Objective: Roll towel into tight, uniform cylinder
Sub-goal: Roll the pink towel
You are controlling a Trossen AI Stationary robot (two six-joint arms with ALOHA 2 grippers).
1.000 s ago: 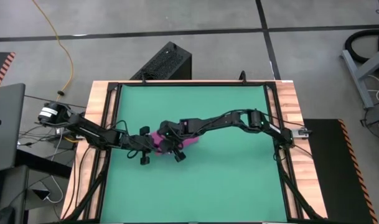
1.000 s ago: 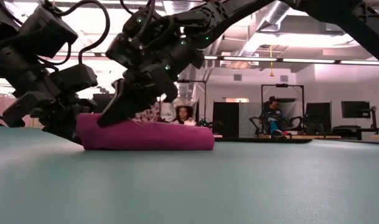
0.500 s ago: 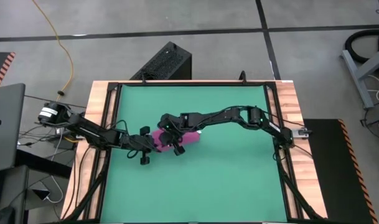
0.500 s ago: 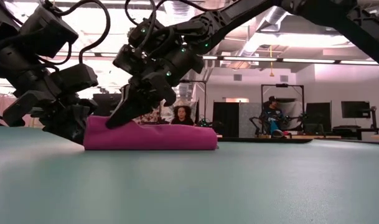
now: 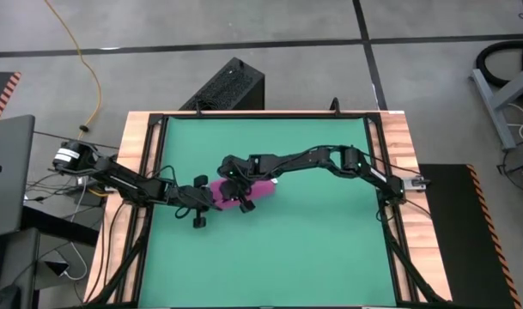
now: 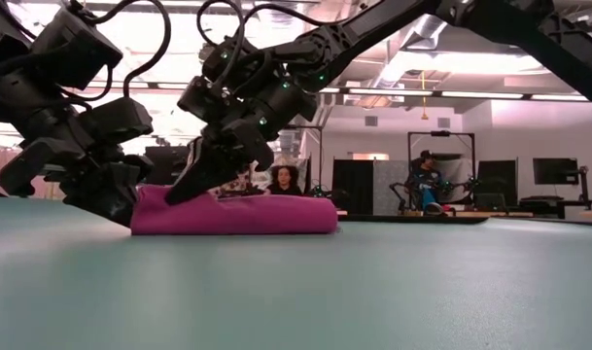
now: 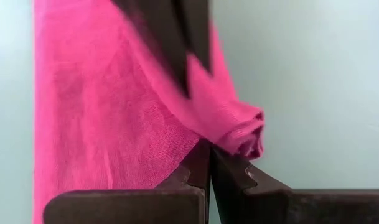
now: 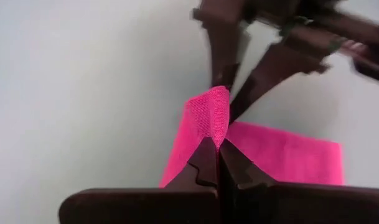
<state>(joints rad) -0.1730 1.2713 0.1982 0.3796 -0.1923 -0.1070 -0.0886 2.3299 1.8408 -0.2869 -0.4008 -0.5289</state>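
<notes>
The magenta-pink towel (image 5: 258,189) (image 6: 257,216) lies near the middle of the green mat (image 5: 313,249) as a low, flattened roll that runs left to right. My left gripper (image 5: 211,196) (image 6: 121,201) (image 7: 209,158) is shut at the roll's left end, low by the mat. My right gripper (image 5: 237,190) (image 6: 179,192) (image 8: 218,149) is shut on the roll's top, just right of the left gripper. A small white tag shows at the roll's right end. My left gripper pinches the towel at its left end (image 7: 205,140), beside the rolled tip (image 7: 248,132). Its fingers slant down from the table's left. That end stays on the mat. My right gripper pinches a raised fold of cloth (image 8: 209,115) on the roll's top near its left end, at the fingertips (image 6: 184,187). The fingers slant down from the right. The cloth peaks up at them; the rest of the roll lies on the mat.
A wooden frame (image 5: 397,154) borders the mat. A black box (image 5: 231,86) stands beyond the far edge and a laptop (image 5: 8,172) lies to the left. People (image 6: 288,178) sit in the room behind. The mat's near and right parts lie bare.
My right gripper has gone a little toward the table's far edge, staying shut, and the cloth at the roll's left end has been drawn up into a peak where it was rounded. The left end has shifted slightly right. My left gripper has kept still.
</notes>
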